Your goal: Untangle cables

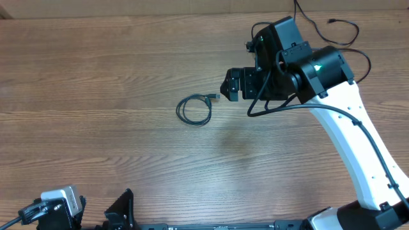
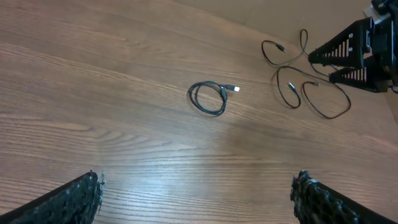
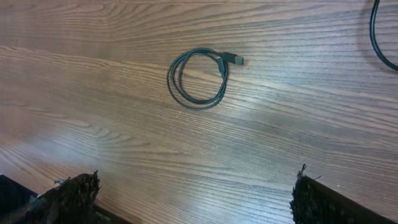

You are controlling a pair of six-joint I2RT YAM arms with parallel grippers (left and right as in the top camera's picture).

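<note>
**Markings.** Any print on the plug (image 1: 215, 97) of the coiled cable (image 1: 178, 110) was too small to read. A green light (image 1: 317, 66) glowed on the housing of the right arm (image 1: 345, 121).

**Task items.** In the overhead view the coiled cable lay flat on the wooden table (image 1: 96, 76), wound into a small ring, with its plug projecting from the ring at 2 o'clock. The ring sat at 8 o'clock from the right gripper (image 1: 231, 84), near it but not touching. In the left wrist view the loose cables (image 2: 278, 81) lay in overlapping loops at 3 o'clock from the ring, well apart from it and directly beside the right gripper fingers. In the overhead view the right arm covered most of these loops.

**Right gripper.** The jaws were spread fully apart and held nothing. In the right wrist view the ring lay at 12 o'clock from the gap between the fingers, with bare table between.

**Left gripper.** The left gripper (image 2: 198, 180) was at the table's near edge, at 7 o'clock from the ring in the overhead view. Its jaws were spread wide and held nothing. Bare table lay between it and the ring.
</note>
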